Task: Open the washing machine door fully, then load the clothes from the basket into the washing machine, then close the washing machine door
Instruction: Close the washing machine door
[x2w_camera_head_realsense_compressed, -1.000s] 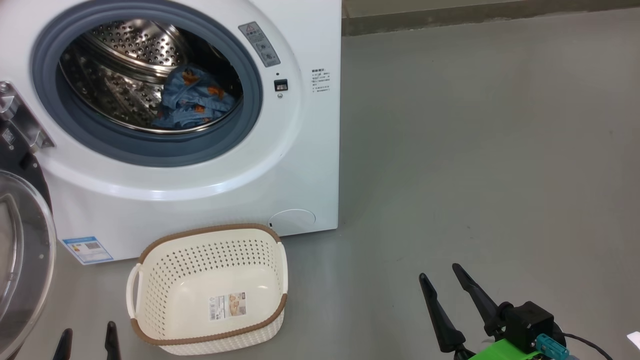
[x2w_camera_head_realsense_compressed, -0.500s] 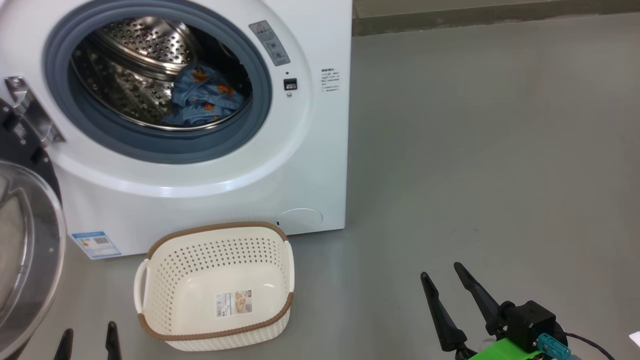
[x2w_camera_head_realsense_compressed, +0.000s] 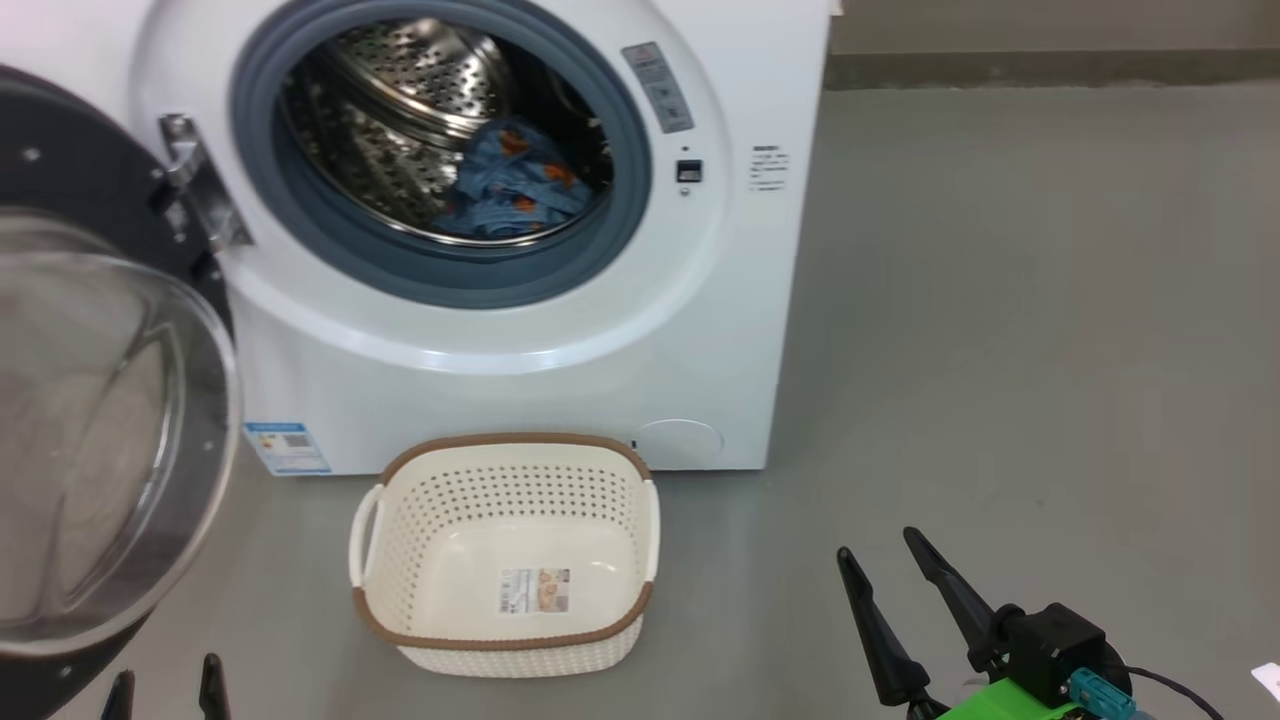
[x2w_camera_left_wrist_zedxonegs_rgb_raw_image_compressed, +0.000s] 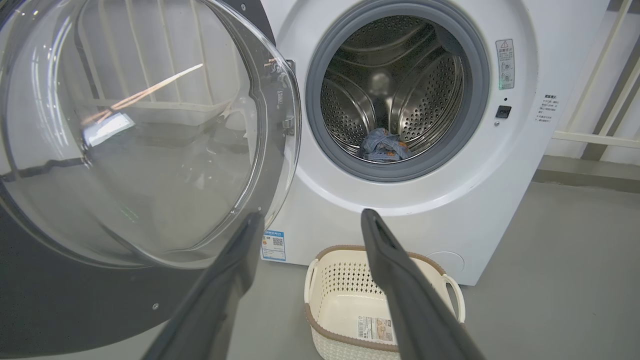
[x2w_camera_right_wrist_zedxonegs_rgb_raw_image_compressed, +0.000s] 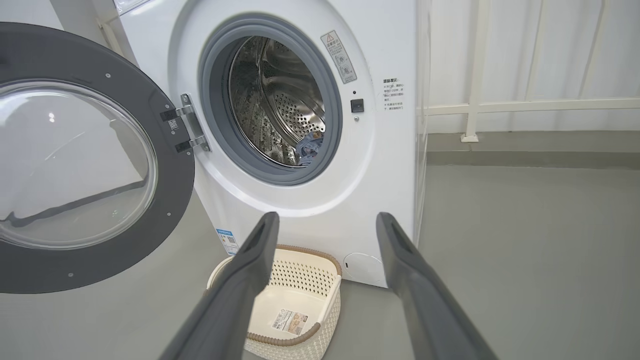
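left tool spread | right tool spread | basket (apparently empty) ahead between them

No word or number is sharp enough to read. The washing machine carries a grey warning sticker with a red triangle sign beside the drum opening, a few lines of tiny black print right of the latch, and a blue sticker with a square code near its lower corner — all too small to make out. The basket has a white label on its bottom — a barcode at one end, a small picture at the other.
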